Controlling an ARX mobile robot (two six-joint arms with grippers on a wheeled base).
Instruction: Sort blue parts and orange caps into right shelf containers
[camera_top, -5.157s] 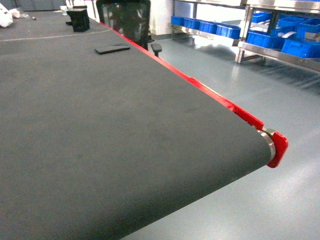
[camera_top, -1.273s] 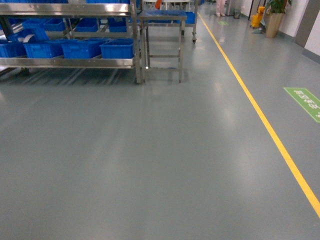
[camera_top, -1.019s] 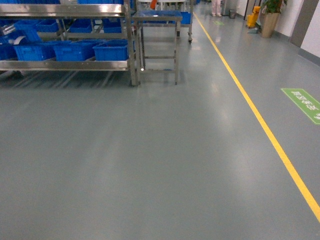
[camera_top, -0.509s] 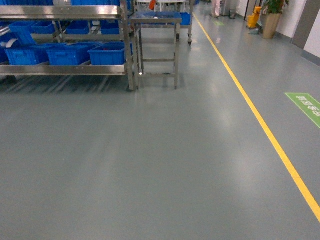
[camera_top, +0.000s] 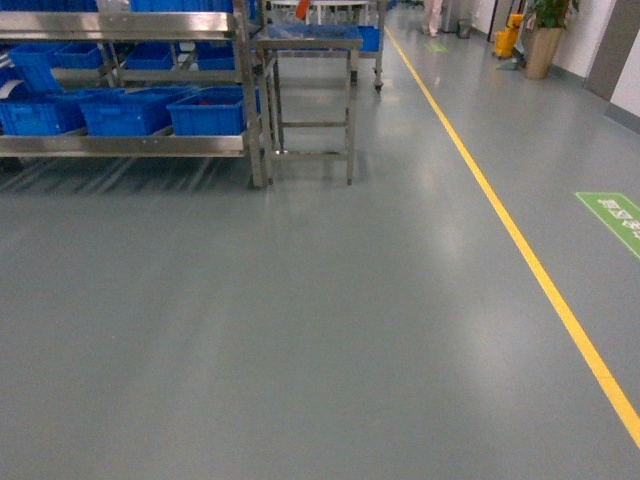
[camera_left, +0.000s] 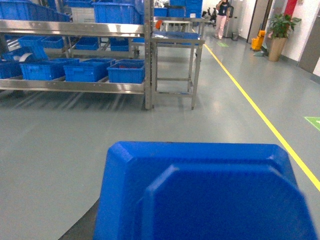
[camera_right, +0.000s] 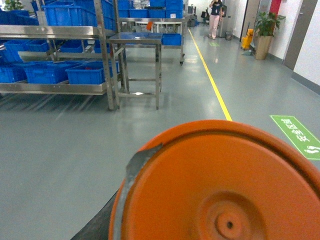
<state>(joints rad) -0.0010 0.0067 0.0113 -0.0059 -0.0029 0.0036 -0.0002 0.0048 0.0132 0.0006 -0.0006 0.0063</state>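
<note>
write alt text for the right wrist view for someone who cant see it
A large round orange cap fills the lower foreground, close to the camera. Beyond it, grey floor stretches to steel shelving on the left holding blue crates, with a small steel table beside it. A yellow floor line runs toward a distant person and potted plant.

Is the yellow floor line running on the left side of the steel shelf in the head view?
No, the yellow line runs right of the steel shelf.
</note>
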